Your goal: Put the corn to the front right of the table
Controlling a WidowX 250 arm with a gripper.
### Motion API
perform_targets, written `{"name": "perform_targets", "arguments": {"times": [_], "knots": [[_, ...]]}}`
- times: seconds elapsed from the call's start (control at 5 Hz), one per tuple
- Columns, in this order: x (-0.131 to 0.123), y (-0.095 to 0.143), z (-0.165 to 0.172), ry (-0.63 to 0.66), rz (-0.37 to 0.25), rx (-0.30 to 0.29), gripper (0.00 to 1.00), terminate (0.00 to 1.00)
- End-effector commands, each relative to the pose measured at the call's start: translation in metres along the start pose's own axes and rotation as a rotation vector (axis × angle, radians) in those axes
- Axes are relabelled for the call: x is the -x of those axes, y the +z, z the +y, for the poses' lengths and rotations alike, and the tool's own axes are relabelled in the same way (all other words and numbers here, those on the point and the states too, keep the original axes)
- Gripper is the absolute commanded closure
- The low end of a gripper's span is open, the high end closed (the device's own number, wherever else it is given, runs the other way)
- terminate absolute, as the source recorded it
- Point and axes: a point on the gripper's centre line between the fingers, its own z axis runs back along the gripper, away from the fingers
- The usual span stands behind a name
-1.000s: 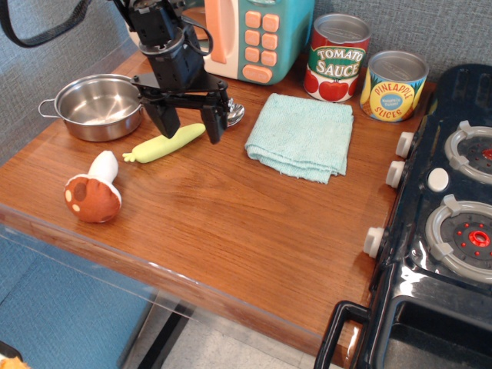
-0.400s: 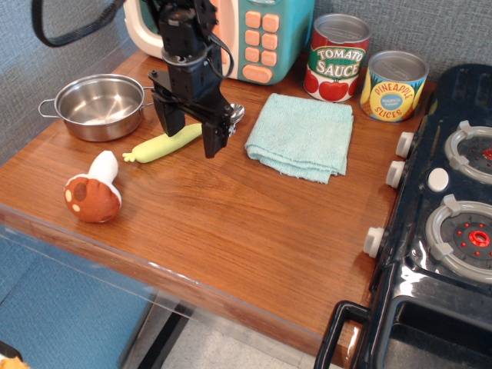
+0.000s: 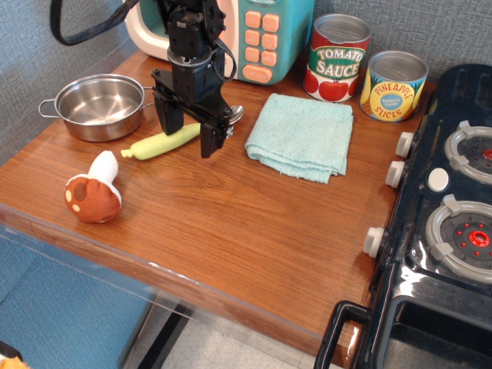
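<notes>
The corn [image 3: 157, 144], a slim pale yellow-green cob, lies on the reddish-brown table [image 3: 231, 223] at the left, just right of the steel pot. Its stem end points left. My gripper [image 3: 188, 134] is open and hangs low over the cob's right end, one finger [image 3: 170, 119] behind it and one finger [image 3: 210, 138] in front and to the right. The fingers straddle the cob's right end without closing on it. That end is partly hidden by the gripper.
A steel pot [image 3: 98, 105] stands at the left, a toy mushroom [image 3: 94, 194] in front of it. A teal cloth [image 3: 300, 135] lies mid-table, two cans [image 3: 337, 58] and a toy microwave [image 3: 254, 34] at the back. The black stove [image 3: 442, 223] fills the right side.
My gripper has turned about its vertical axis and come down over the corn's right end. The corn has not moved.
</notes>
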Motion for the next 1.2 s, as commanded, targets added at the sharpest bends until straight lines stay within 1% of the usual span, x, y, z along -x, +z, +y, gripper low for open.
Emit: {"name": "perform_targets", "arguments": {"times": [0.0,0.4,0.6,1.0], "knots": [[-0.005,0.016,0.023,0.021,-0.020,-0.031,0.00,0.00],[-0.007,0.022,0.036,0.038,-0.026,-0.042,0.00,0.00],[-0.006,0.013,0.035,0.039,-0.003,-0.032,0.00,0.00],[0.001,-0.021,0.031,0.051,0.079,0.007,0.00,0.00]]}}
